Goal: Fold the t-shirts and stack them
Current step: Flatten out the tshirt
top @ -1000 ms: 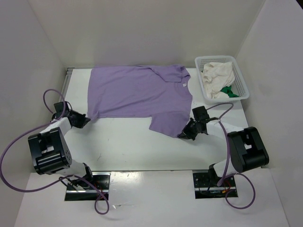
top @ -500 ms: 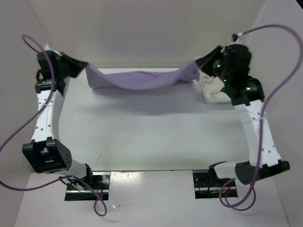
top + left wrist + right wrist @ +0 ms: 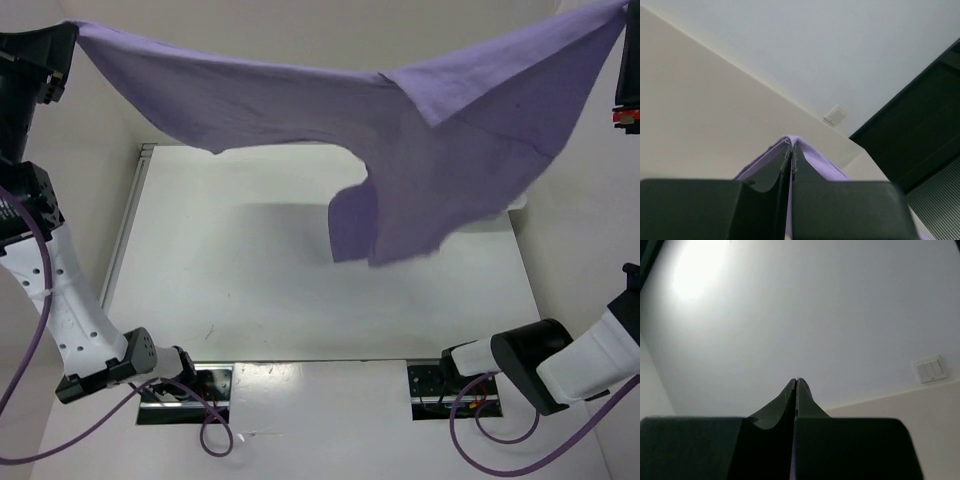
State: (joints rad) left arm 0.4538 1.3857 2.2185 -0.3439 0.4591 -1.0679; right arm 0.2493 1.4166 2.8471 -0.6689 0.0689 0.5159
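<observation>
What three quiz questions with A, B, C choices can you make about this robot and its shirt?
1. Where is the purple t-shirt? A. folded in a pile B. spread out up in the air C. rolled into a ball
2. How many t-shirts show? A. one B. two C. three
3. How is the left end effector? A. wide open B. shut on nothing C. shut on purple cloth
Answers: 1 B, it hangs stretched between the left end effector and the right end effector; 2 A, only the purple one shows; 3 C, cloth pokes out around its closed fingers.
</observation>
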